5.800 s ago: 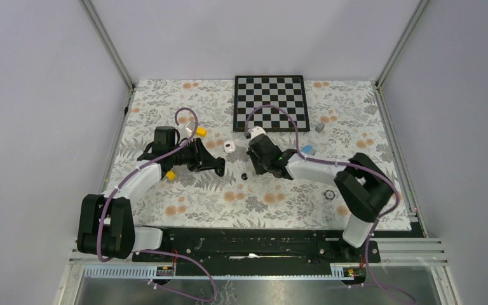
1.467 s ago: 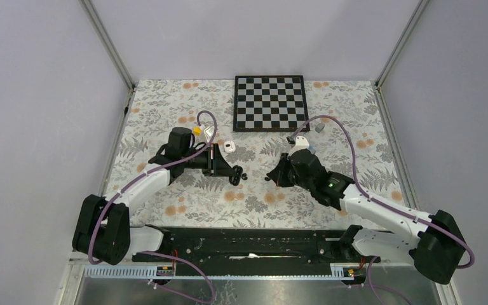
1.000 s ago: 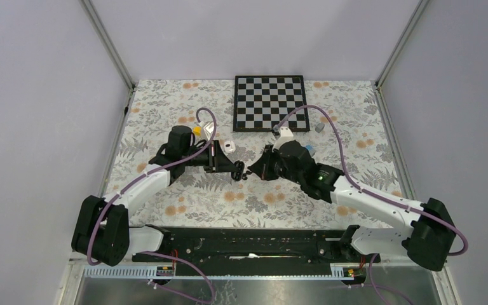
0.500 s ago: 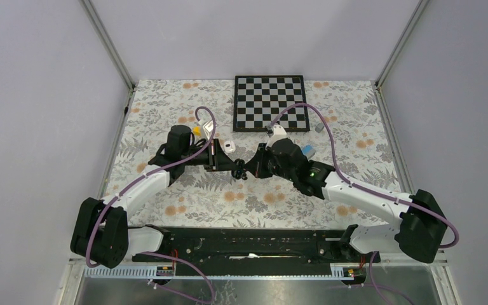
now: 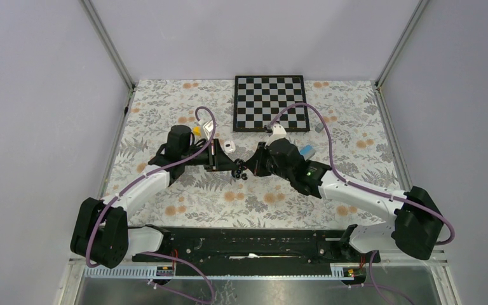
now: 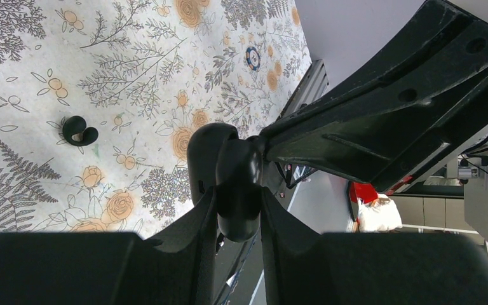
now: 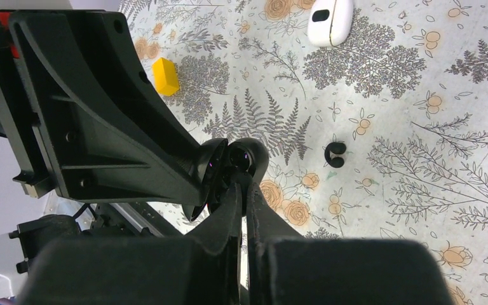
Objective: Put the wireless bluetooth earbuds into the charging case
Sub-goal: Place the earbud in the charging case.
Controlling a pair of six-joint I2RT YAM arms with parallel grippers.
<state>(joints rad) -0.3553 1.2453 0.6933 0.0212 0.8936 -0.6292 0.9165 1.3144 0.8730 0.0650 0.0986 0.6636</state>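
My left gripper point(image 6: 238, 219) is shut on a small black charging case point(image 6: 236, 184), held above the flowered cloth with its lid point(image 6: 204, 155) swung open. In the right wrist view the same case point(image 7: 238, 157) sits at the end of the left gripper's black fingers. My right gripper point(image 7: 241, 184) is shut, its tips pressed against the case's open mouth. From above, the two grippers meet tip to tip at the case point(image 5: 244, 169). No earbud can be made out; anything between the right tips is hidden.
A small dark ring point(image 7: 335, 154) lies on the cloth just beyond the case. A white case point(image 7: 330, 22) and a yellow block point(image 7: 165, 76) lie further off. The chessboard point(image 5: 271, 101) is at the back, with a blue piece point(image 5: 306, 150) by the right arm.
The right arm has risen from the cloth until its shut tips reached the case. The left gripper has moved a little right and up with the case in it.
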